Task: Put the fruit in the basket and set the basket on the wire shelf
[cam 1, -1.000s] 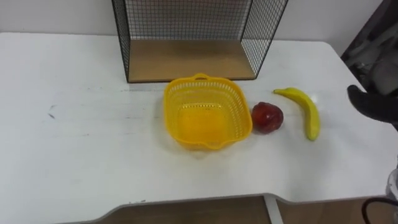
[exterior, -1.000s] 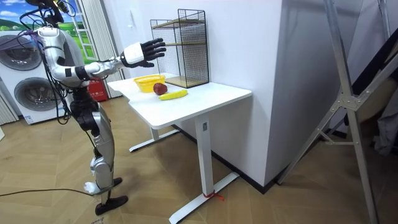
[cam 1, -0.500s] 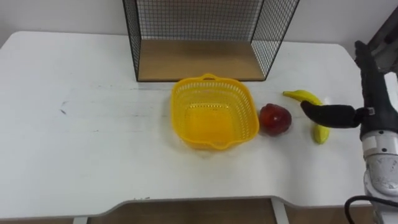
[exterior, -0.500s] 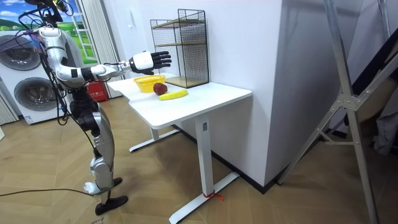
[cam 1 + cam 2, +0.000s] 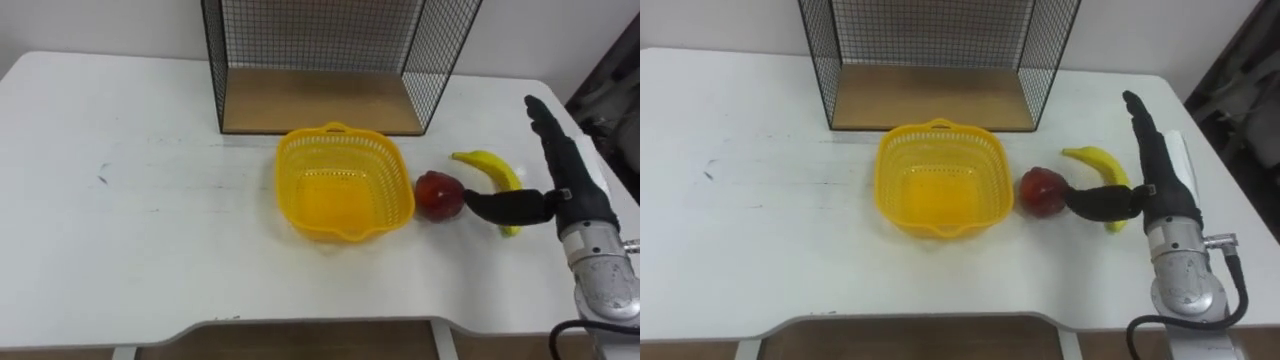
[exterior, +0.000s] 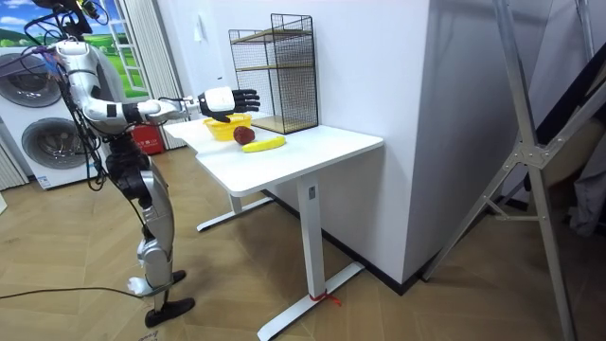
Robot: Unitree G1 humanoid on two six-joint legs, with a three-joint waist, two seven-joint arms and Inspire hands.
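Black and straight, the fingers (image 5: 548, 140) of the right hand (image 5: 572, 192) reach out over the right end of the white table (image 5: 130, 230). The hand is spread and relaxed and grasps nothing. Its thumb (image 5: 505, 207) sticks out sideways towards the robot's left and crosses in front of the near end of the banana (image 5: 488, 166), with its tip just beside the red fruit (image 5: 437, 193). Whether the thumb touches either fruit cannot be told. In the room view the hand (image 6: 222, 98) is held a little above the tabletop, at the end of an arm stretched forward from the robot, which stands upright at the table's long front side, on the room view's left. The banana lies curved on the table to the right of the red fruit. That fruit sits close against the right side of the yellow basket (image 5: 292, 158), and both fruits are outside it. The basket rests on the table just in front of the wire shelf (image 5: 440, 60), whose wooden bottom board (image 5: 315, 100) lies behind the basket's far rim. Two washing machines (image 6: 38, 142) stand behind the robot.
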